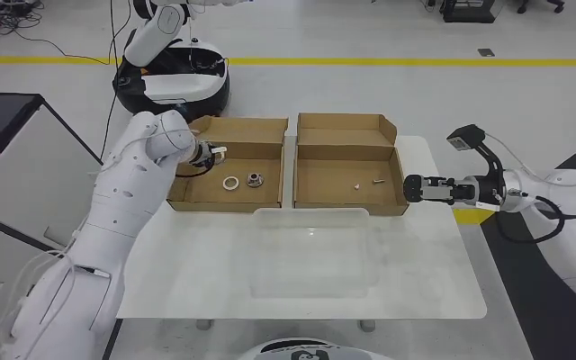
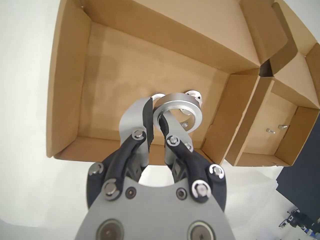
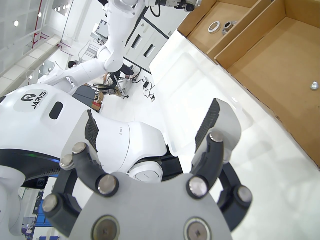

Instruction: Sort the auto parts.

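Left hand: closed on a metal ring, one finger inside the ring and the other against its outer wall. It holds the ring above the floor of the left cardboard box.
Second metal ring: lies flat on that box's floor, just beside a flanged hub.
Right cardboard box: stands just beside the left one, with two small bolts near each other on its floor.
Right hand: fingers spread wide, nothing between them. It is at the outer side of the right box, above the tabletop.
Clear plastic bin: sits on the tabletop, just in front of both boxes.
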Controlling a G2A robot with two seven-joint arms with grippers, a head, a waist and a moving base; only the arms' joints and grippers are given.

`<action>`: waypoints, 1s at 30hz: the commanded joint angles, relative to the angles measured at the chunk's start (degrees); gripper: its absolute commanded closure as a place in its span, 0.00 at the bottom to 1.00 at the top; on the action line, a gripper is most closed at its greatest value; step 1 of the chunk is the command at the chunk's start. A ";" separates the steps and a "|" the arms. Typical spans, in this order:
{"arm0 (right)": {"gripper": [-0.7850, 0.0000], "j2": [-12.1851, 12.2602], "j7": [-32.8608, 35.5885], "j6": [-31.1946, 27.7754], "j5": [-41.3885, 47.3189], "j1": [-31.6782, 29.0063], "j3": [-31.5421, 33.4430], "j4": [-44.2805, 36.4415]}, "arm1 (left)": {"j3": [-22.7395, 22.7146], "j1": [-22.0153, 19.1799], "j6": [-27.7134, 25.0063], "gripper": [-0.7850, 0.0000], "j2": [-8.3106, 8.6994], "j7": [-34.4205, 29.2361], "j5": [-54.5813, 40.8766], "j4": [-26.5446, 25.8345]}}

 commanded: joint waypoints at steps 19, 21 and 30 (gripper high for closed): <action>0.00 0.00 0.00 0.00 0.00 0.00 0.00 0.00 | 8.05 -6.73 1.22 1.00 -4.06 1.27 -1.72 18.79; 0.00 0.00 0.00 0.00 0.00 0.00 0.00 0.00 | 8.35 -6.99 1.11 1.00 -4.27 1.16 -1.78 19.49; 0.00 0.00 0.00 0.00 0.00 0.00 0.00 0.00 | 9.01 -7.47 0.09 1.00 -4.53 0.15 -0.55 21.07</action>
